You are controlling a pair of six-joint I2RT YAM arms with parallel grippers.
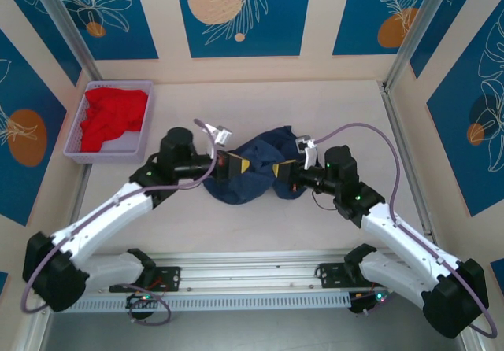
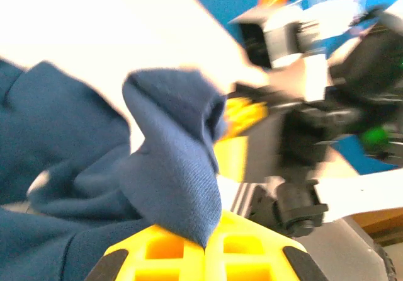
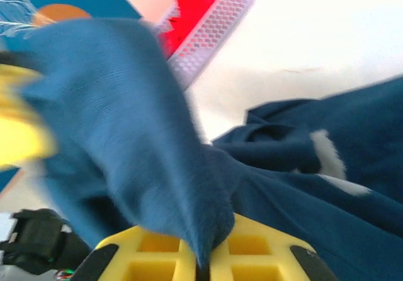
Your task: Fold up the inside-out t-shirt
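The navy inside-out t-shirt [image 1: 253, 162] lies crumpled in the middle of the table between both arms. My left gripper [image 1: 236, 164] comes in from the left. Its yellow fingers [image 2: 164, 256] are shut on a raised fold of the shirt [image 2: 170, 167], the cloth tapering into the seam between them. My right gripper [image 1: 282, 170] comes in from the right, and its yellow fingers [image 3: 264, 249] pinch another lifted fold [image 3: 126, 136]. A pale patch [image 3: 327, 155] shows on the cloth lying behind. The two grippers face each other a short way apart.
A lavender basket [image 1: 102, 159] at the back left holds a red garment [image 1: 114, 115]. Patterned blue and cream walls close in the table on three sides. A metal rail [image 1: 252, 276] with the arm bases runs along the near edge.
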